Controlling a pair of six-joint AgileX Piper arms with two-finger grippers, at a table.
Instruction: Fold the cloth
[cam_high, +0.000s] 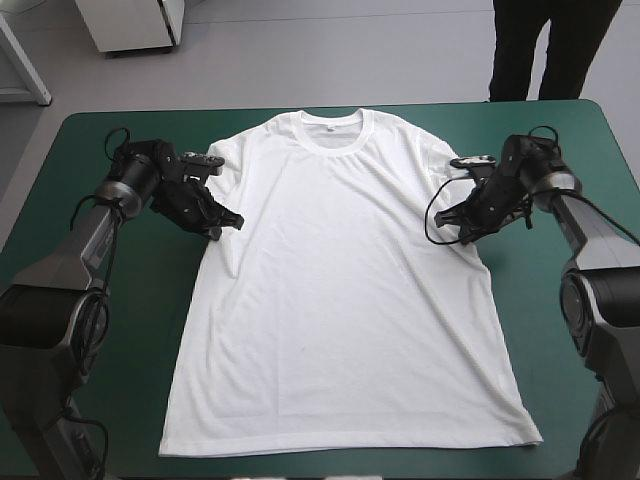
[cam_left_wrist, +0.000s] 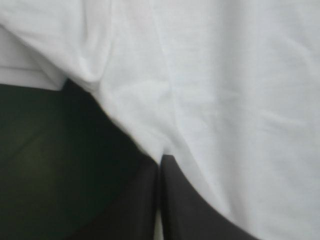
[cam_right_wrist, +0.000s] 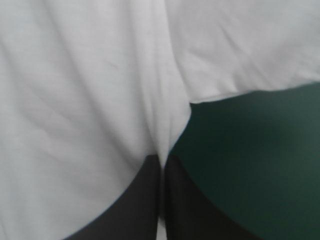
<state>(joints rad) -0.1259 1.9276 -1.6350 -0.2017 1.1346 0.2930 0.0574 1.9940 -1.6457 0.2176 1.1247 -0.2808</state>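
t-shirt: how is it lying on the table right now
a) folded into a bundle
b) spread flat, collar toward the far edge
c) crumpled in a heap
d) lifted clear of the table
b: in the high view the T-shirt lies spread flat on the teal-green cover, with both sleeves out and its collar toward the table's far edge.

T-shirt overruns both wrist views: collar, hem, far sleeve out of frame. Left gripper, right gripper: finger bases cut by edge, cloth pinched between fingers hidden. High view: fingertips too small to resolve, sleeve edges partly covered by grippers.
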